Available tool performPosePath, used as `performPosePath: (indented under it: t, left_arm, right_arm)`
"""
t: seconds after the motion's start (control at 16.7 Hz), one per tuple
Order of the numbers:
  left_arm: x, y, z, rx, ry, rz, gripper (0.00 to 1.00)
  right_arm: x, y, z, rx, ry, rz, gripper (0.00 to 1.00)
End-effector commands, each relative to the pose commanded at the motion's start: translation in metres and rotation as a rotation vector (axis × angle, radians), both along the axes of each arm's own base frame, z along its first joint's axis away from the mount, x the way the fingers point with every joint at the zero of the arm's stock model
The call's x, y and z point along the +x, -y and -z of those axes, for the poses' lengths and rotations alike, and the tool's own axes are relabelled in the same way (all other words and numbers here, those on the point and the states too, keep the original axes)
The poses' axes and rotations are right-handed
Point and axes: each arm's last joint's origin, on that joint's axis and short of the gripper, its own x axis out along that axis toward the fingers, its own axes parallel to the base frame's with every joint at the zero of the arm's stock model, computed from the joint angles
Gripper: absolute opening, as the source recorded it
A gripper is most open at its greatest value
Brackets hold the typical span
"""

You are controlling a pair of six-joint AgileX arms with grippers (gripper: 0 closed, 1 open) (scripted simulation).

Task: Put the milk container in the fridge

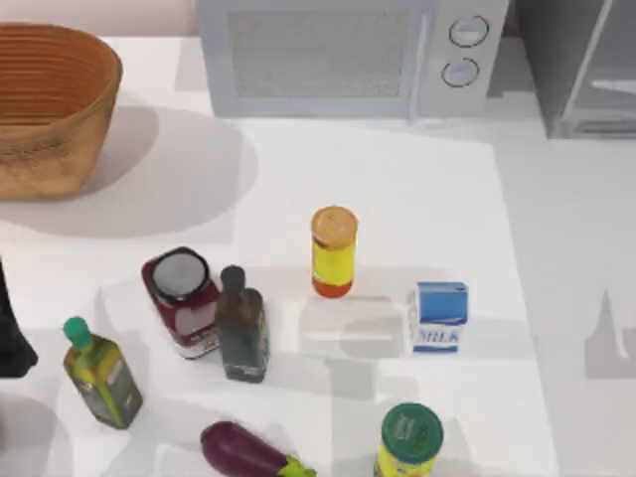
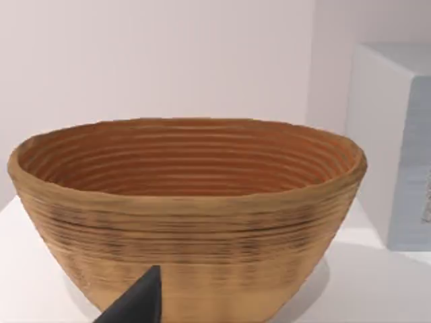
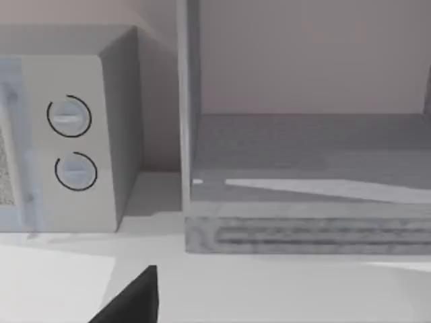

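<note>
White table seen from above, backed by a pale wall, with kitchen things spread across it. Places are given relative to the milk container, a small blue-and-white carton standing upright toward the right of the cluster, untouched.

Far to its left and back sits a woven basket. A dark part of the left arm shows at the table's left edge, well left of the carton; whether its fingers are open or closed cannot be told. The left wrist view looks straight at the basket.

Nearer, left of the carton, stand a green-capped oil bottle, a dark red jar with a pale lid and a dark glass bottle. An eggplant lies in front and to the left. A yellow bottle with an orange cap stands just behind and left of the carton. A green-lidded yellow jar stands in front of it.

Behind the carton is a microwave; behind and right is the fridge, open toward the table. The right wrist view faces the microwave and fridge; the right fingers' state cannot be told.
</note>
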Motion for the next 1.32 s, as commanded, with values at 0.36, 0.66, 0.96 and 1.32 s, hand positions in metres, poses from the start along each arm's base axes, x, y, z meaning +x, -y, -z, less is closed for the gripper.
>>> performPosePath:
  t: [0.36,0.66,0.96,1.32]
  left_arm:
    - [0.0,0.0,0.0,0.0,0.0,0.0,1.0]
    - [0.0,0.0,0.0,0.0,0.0,0.0,1.0]
    - [0.0,0.0,0.0,0.0,0.0,0.0,1.0]
    - [0.0,0.0,0.0,0.0,0.0,0.0,1.0]
  right_arm:
    - [0.004,-0.004,-0.015,0.04,-0.024,0.041,1.0]
    - [0.029,-0.035,-0.037,0.18,-0.184,0.008,1.0]
    - [0.065,-0.103,-0.001,0.138,-0.557,-0.091,1.0]
    - [0.071,-0.184,0.046,0.011,-0.678,-0.041,1.0]
